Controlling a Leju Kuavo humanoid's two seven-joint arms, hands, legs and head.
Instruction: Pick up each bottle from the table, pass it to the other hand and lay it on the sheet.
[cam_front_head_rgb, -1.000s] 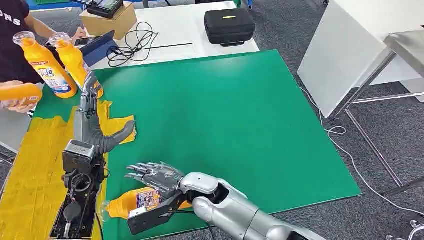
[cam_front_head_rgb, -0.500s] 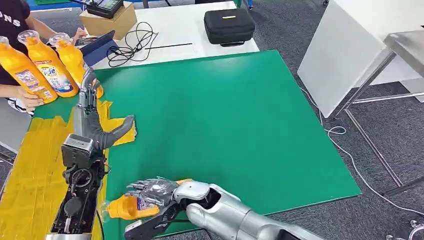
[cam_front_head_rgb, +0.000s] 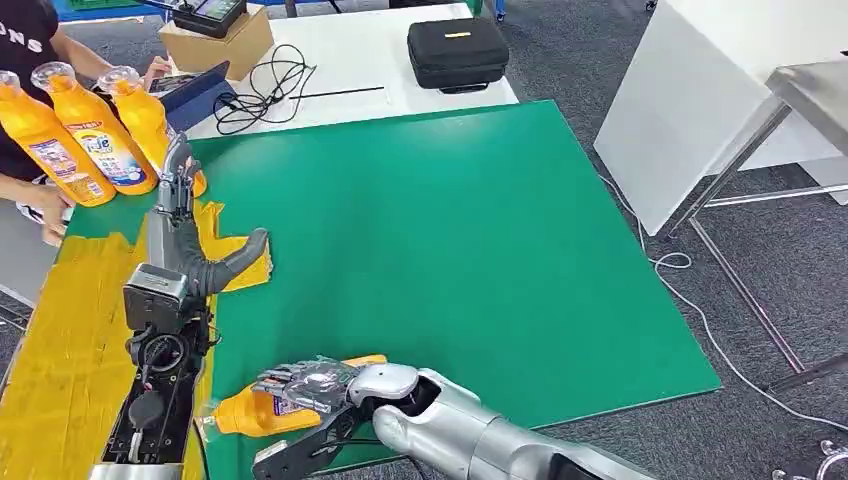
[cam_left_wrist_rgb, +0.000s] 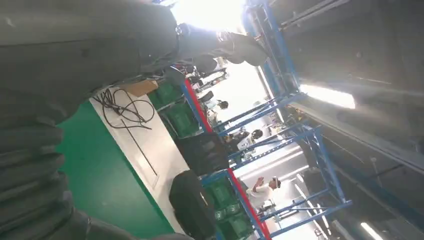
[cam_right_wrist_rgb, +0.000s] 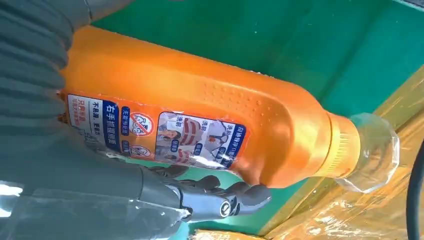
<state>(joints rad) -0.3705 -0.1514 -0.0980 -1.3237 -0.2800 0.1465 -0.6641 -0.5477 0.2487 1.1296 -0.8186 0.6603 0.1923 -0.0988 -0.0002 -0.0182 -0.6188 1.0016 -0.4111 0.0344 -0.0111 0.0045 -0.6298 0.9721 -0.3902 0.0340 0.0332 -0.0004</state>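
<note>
At the far left a person's hand rests near three upright orange bottles standing close together at the far-left edge of the green surface. Just beside them the left hand stretches out flat above the yellow sheet, its fingers straight and spread toward the nearest upright bottle, the thumb pointing off to the side; it holds nothing. The yellow sheet covers the left strip of the surface, crinkled and glossy. Lower down, near the front edge, a bottle lies on its side with its clear cap toward the sheet and its body over the green. The right hand reaches over its body; in the right wrist view the same bottle shows its printed label, the dark fingers nearly straight alongside it and not closed on it. Beyond the green lie a tangle of black cable and a black case on a white table.
</note>
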